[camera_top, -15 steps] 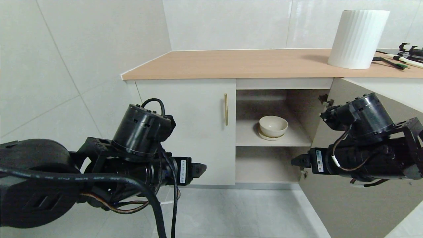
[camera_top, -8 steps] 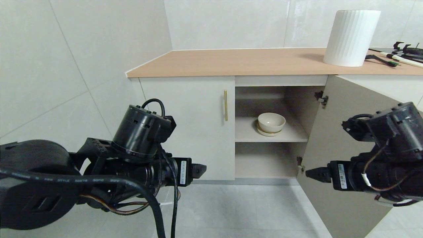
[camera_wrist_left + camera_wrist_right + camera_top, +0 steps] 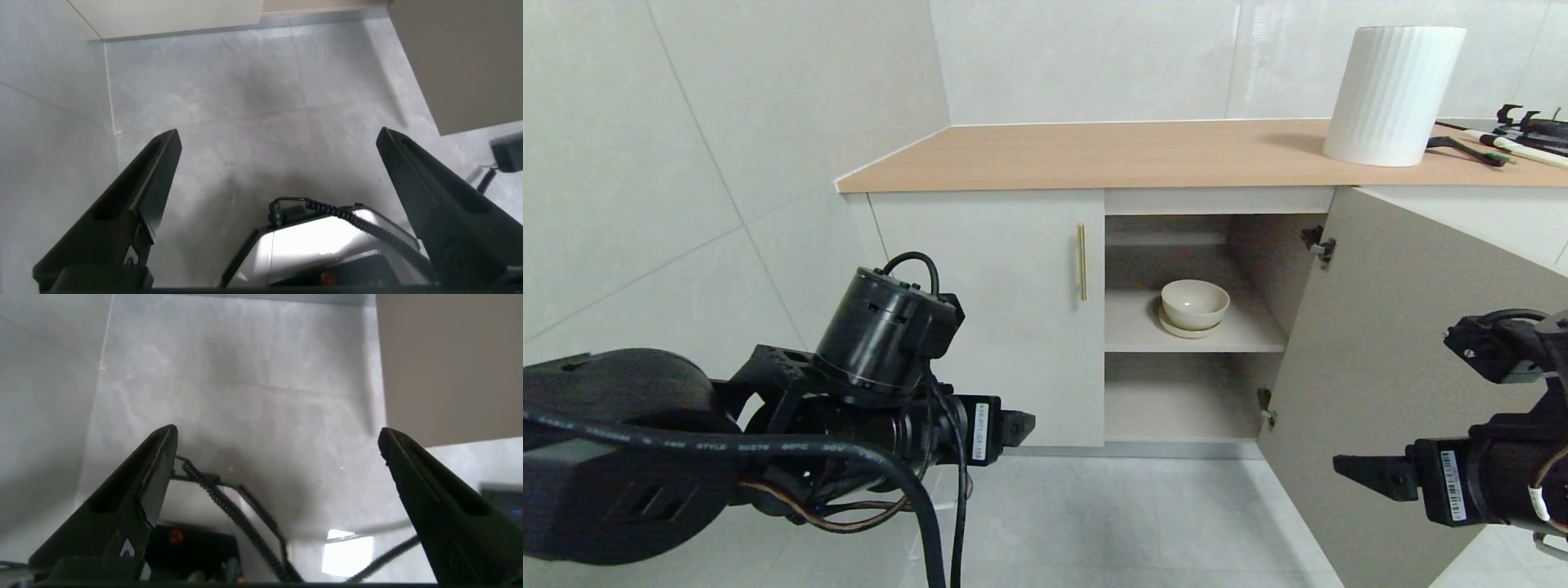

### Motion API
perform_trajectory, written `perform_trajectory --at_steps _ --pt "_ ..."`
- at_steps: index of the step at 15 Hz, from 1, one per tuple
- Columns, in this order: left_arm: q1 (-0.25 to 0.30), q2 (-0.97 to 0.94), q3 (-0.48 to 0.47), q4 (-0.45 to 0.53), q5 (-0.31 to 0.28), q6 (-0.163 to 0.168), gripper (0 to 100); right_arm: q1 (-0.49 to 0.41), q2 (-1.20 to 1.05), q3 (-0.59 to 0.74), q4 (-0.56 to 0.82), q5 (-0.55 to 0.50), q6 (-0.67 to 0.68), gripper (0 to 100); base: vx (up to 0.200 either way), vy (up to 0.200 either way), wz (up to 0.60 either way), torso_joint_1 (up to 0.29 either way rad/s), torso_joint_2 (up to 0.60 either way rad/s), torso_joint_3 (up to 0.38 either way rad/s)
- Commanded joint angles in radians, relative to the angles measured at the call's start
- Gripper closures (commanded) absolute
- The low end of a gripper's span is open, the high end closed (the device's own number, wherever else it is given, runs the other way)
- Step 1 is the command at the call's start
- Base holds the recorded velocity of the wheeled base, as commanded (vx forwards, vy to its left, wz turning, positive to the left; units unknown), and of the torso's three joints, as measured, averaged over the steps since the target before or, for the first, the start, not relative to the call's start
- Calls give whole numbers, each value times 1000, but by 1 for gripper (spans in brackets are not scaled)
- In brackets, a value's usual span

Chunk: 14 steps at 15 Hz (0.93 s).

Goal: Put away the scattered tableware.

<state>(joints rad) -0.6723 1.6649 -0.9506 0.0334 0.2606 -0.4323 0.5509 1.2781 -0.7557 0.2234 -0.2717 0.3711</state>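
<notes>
Cabinet, R compartment open: flat matte door swung out on its hinge. L door closed, smooth off-white panel w/ slim vertical brass-coloured bar handle. Tableware: one round cream bowl, glossy finish, upright, sitting on a shallow plate of matching colour; both on the upper shelf of the open compartment, toward its front-centre. Lower shelf beneath is plain beige board. Countertop: light wood-grain laminate, square edge. On it, far R, a tall white ribbed cylinder, upright; just beside that, dark-handled utensils, type not discernible. Floor: large pale grey tiles, faint mottling. Left gripper: low, in front of the closed L door, well apart from the bowl; black wedge-shaped fingers spread wide, nothing between them. Right gripper: low, by the open door's inner face; fingers likewise spread, released, nothing between them, floor tile visible through the gap.
</notes>
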Motion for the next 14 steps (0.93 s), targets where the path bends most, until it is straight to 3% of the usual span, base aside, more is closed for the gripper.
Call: perform_trajectory --at_steps 1,9,14 --pt "0 13 0 0 5 0 0 -19 -11 3 5 0 -4 0 0 -200 0 2 -2 12" --pt "0 15 0 -1 15 0 0 -51 0 -31 123 2 -27 0 0 -200 0 4 2 1" --pt "0 18 -2 -1 17 0 0 -267 -17 -132 335 3 -164 0 0 -200 0 0 4 0"
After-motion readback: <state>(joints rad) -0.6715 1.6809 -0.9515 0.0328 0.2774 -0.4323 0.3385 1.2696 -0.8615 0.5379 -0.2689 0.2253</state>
